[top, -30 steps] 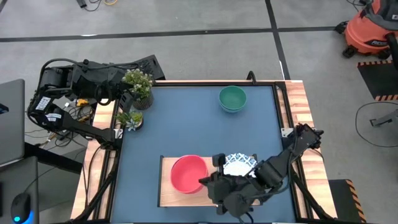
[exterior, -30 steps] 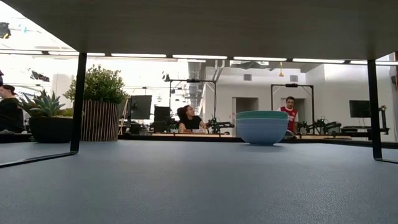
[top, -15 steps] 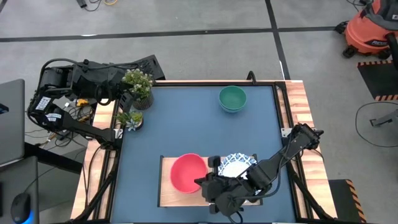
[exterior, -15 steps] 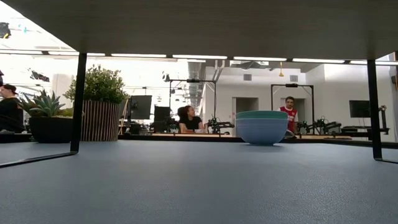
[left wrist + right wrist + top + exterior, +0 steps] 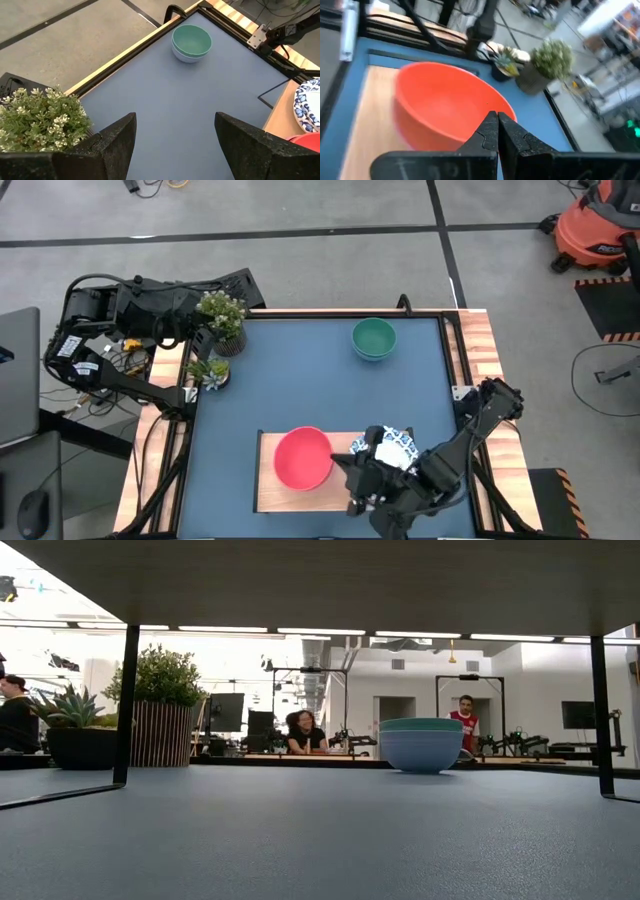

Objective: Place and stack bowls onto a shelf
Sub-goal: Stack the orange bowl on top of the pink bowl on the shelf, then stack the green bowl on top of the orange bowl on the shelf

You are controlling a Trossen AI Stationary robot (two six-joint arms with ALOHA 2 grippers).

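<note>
A pink-red bowl (image 5: 303, 457) stands on the left part of the light-wood shelf (image 5: 268, 492), which is raised on thin black legs (image 5: 125, 705). A white plate with a blue pattern (image 5: 397, 446) sits to its right on the shelf, partly under my right arm. My right gripper (image 5: 496, 119) is shut and empty, level above the shelf, its tips at the red bowl's (image 5: 445, 107) right rim. A green bowl (image 5: 374, 336) rests in a pale blue bowl (image 5: 421, 752) near the far edge of the table. My left gripper (image 5: 172, 145) waits open at the far left. My right gripper's shut fingertips (image 5: 490, 122) point from the table's right at the red bowl's right rim (image 5: 506, 106). I cannot tell whether they touch it.
A potted plant with pale flowers (image 5: 222, 315) and a small succulent (image 5: 210, 370) stand at the table's far left corner. Wooden strips (image 5: 480, 360) run along the table's sides. People sit in the room beyond the table.
My right arm has shifted a little toward the table's right edge and now covers more of the patterned plate. The red bowl has stayed in place.
</note>
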